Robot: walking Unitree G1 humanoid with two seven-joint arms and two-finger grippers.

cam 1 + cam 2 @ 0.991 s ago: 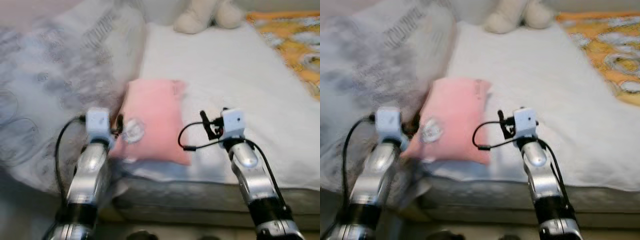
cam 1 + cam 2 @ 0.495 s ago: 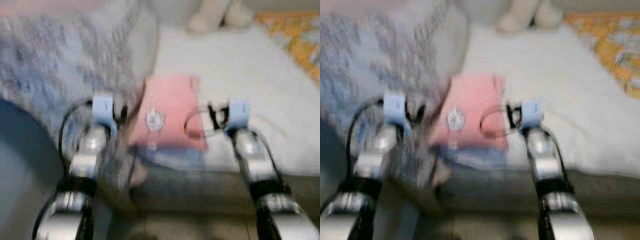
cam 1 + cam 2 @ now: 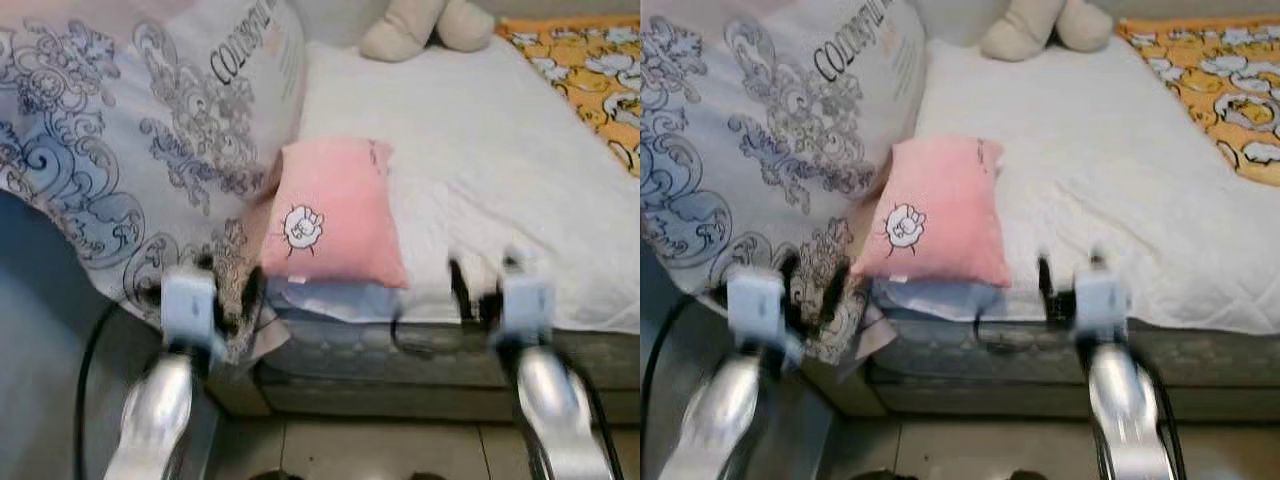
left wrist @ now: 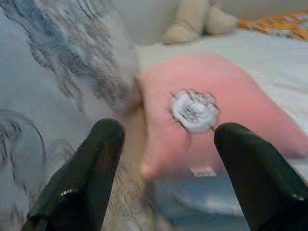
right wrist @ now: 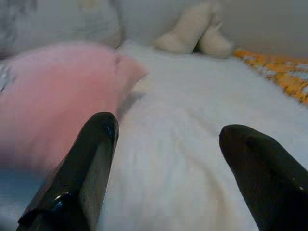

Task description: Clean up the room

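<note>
Nearest me, both arms had dropped back to the bed's edge compared with a second before, when they reached over the mattress. The left end effector point(image 4: 166, 178) stood with its fingers wide apart and empty, level with the hanging corner of the patterned duvet point(image 3: 120, 150). The right end effector point(image 5: 168, 178) was likewise spread and holding nothing, poised just off the front edge of the mattress point(image 3: 480, 200).

The whole picture had shifted and sharpened too, so I judged the robot had stepped or leaned back and settled, not that the things had moved.

Just beyond the end effectors lay the pink pillow point(image 3: 335, 225), its cartoon patch up, resting at the mattress edge, its left side against the duvet and a pale blue cloth point(image 3: 335, 298) peeking from beneath it. It looked untouched. Farther off, a cream plush toy point(image 3: 425, 25) sat at the head of the bed, with an orange patterned blanket point(image 3: 590, 60) to the right.

For tidying, I judged the pillow the likely next target, with a fresh approach needed.
</note>
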